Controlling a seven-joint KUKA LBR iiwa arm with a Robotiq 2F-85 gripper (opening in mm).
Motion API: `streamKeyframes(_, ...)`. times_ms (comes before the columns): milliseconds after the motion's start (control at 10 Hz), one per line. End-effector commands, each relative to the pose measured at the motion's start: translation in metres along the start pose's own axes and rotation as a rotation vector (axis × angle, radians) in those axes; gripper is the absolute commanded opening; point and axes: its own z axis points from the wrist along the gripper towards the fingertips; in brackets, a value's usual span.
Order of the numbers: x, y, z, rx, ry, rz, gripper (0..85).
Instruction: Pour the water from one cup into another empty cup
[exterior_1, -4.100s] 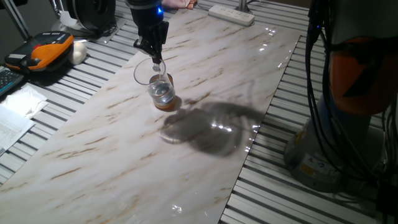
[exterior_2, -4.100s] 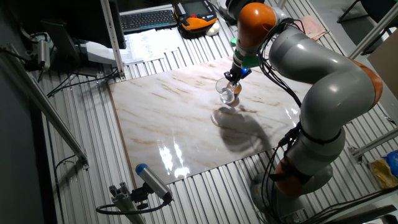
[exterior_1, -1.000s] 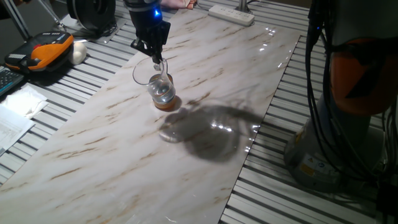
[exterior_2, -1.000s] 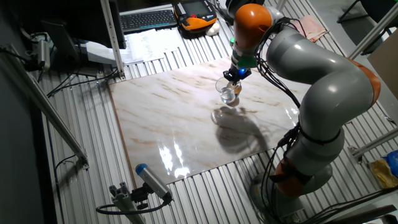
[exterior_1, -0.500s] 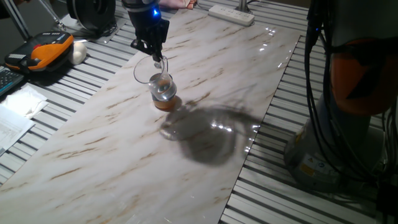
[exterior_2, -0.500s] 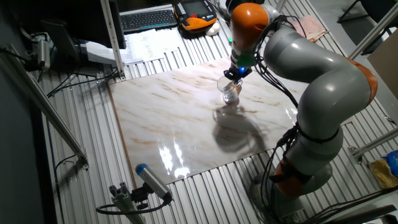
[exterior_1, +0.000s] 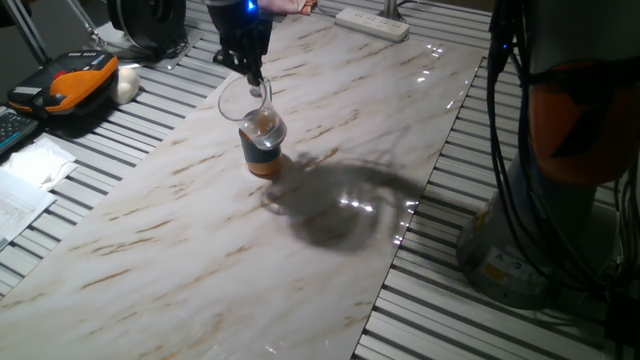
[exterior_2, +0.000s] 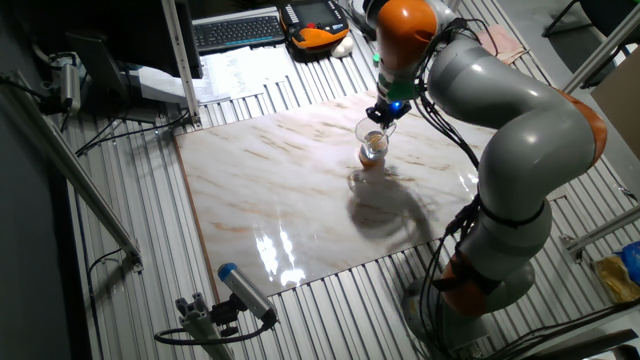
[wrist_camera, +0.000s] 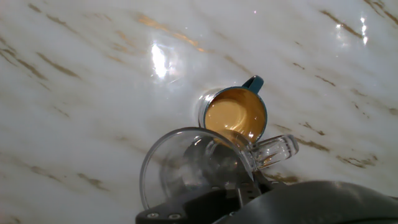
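In one fixed view, the black two-finger gripper (exterior_1: 254, 82) hangs at the upper middle of the frame, its jaws pinched on the rim of the clear transparent glass cup with a small side handle (exterior_1: 243, 100). That glass is tipped over, held in the air just above the short blue-grey cup with an orange-tan rim and base (exterior_1: 263, 145), which stands upright on the pale marble-patterned tabletop (exterior_1: 330, 250). A dark shadow (exterior_1: 335, 205) spreads to the lower right of the cups. An orange and black handheld controller (exterior_1: 65, 85) lies at the upper left, and a white power strip (exterior_1: 372, 22) lies at the top edge.

In the other fixed view, the grey and orange arm (exterior_2: 500, 100) arches from the right; the glass cup (exterior_2: 370, 131) and the opaque cup (exterior_2: 373, 151) sit upper middle, overlapping.

In the hand view, the opaque cup (wrist_camera: 236, 115) is at centre, orange-tan interior open upward. The glass cup (wrist_camera: 193, 171) lies below it, handle pointing right, lip over the opaque cup's near rim. I cannot make out the water here.
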Motion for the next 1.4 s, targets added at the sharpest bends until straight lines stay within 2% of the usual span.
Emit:
streamKeyframes(0, -0.001, -0.008, -0.004, -0.008, 0.005, -0.01, 0.0)
streamKeyframes(500, -0.011, -0.036, -0.005, 0.017, -0.005, -0.037, 0.0)
streamKeyframes(1300, -0.019, -0.083, 0.002, 0.07, -0.037, -0.087, 0.0)
